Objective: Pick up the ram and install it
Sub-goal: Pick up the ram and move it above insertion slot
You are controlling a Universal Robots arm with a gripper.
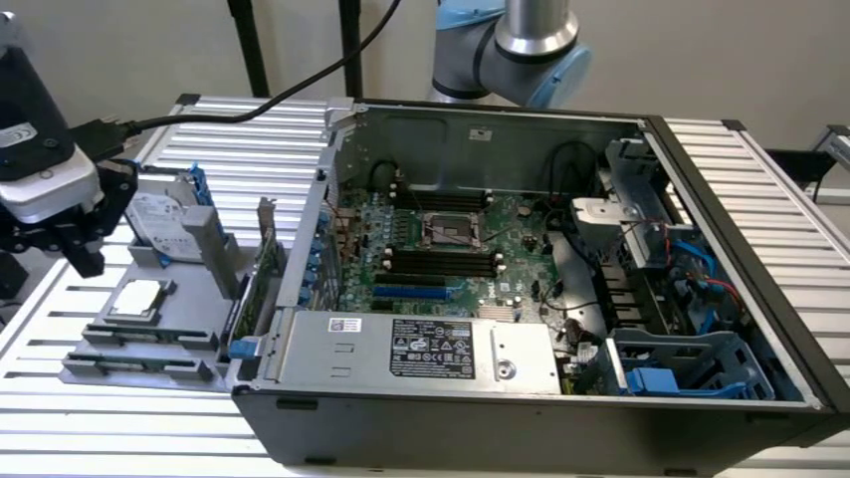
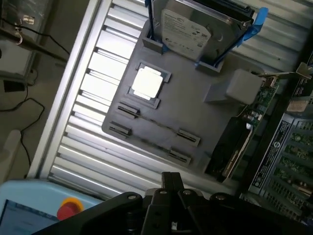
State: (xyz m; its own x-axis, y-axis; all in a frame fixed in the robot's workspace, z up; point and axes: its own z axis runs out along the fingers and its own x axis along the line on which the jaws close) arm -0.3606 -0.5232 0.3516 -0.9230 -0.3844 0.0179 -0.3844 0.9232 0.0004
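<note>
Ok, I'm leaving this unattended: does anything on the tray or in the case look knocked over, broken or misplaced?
Nothing stands out. The hard drive, the square chip and the green card each sit squarely on the grey tray; the open case looks tidy.

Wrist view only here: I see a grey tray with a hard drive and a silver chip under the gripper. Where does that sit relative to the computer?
Observer: The gripper hangs over the tray, to the exterior view's left of the open computer case, outside it.
Operator: Is the board exposed?
Observer: Yes, the motherboard lies uncovered, with long black memory slots beside the processor socket.
Operator: What's behind the case?
Observer: The arm; a grey and blue joint of it rises above the far wall.
</note>
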